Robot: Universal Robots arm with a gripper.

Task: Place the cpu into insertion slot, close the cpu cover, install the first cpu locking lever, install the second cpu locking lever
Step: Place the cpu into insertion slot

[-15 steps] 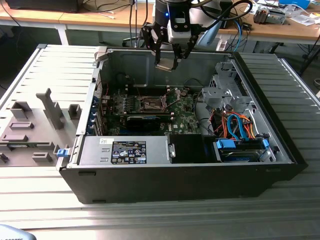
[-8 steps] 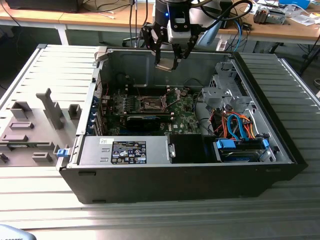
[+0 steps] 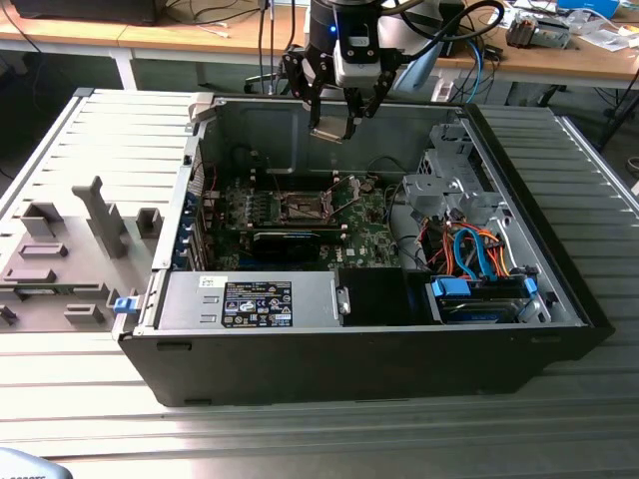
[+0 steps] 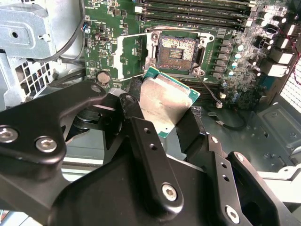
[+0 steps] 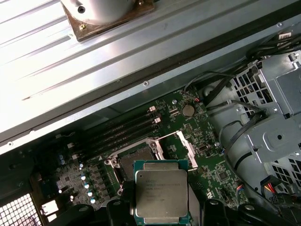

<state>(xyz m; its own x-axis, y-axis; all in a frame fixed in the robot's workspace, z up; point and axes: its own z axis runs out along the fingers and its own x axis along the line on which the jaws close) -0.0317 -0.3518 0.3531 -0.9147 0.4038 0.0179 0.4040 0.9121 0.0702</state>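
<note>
One cpu (image 4: 164, 101), clamped by its edges in the gripper (image 3: 337, 125), hangs over the motherboard, near the insertion slot (image 4: 178, 52) but well clear of it. The slot is bare, and the cpu cover (image 4: 128, 55) is flipped up just beside it, out of the way. To place it well, I'd say: square the chip's corners to the slot, keep it flat, and come straight down without sliding across the contacts. All this is inside an open computer case (image 3: 349, 369) lying on a ribbed metal table (image 3: 300, 439). Grey fixture blocks (image 3: 95, 215) sit at the exterior view's left, with wooden benches (image 3: 200, 38) behind.
</note>
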